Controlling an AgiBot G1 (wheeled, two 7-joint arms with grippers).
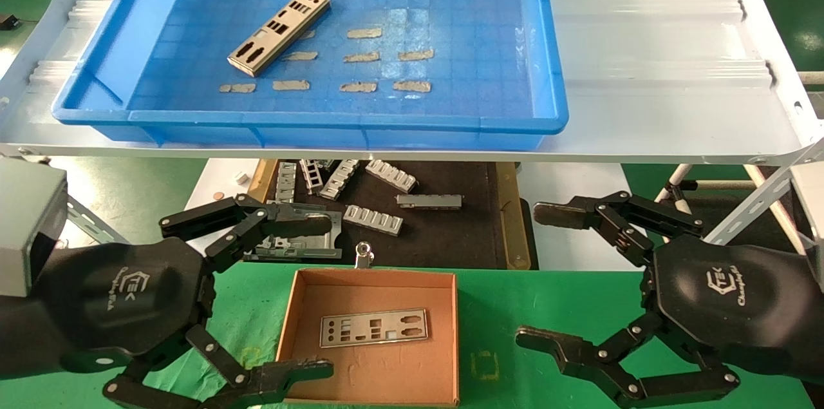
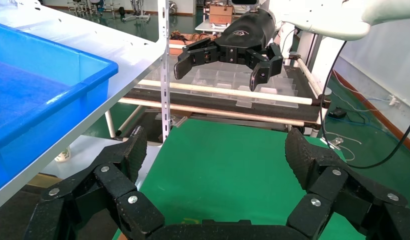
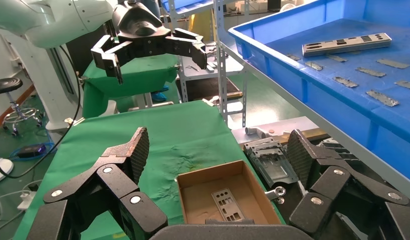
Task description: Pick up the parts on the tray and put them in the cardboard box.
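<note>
Blue tray (image 1: 547, 42) sits on the white corrugated shelf (image 1: 656, 74), raised above the bench. One punched metal plate (image 1: 279, 31) lies in the tray's far left part, angled, beside rows of ragged grey tape strips (image 1: 364, 33) stuck to the grid floor.

Cardboard box (image 1: 444, 344) rests open-topped on the green bench cloth (image 1: 553, 306), between the two arms. A second plate (image 1: 374, 328) lies flat on its floor, long side across the box.

Left tool (image 1: 325, 296) hangs low at the box's left edge, fingers spread wide, nothing in them; one fingertip (image 1: 302, 368) reaches over the box's near-left corner. Right tool (image 1: 537, 274) hangs to the right of the box, apart from it, fingers likewise spread and empty.

Behind the box, under the shelf, ribbed grey brackets (image 1: 373, 219) lie scattered on a dark mat (image 1: 444, 235).
</note>
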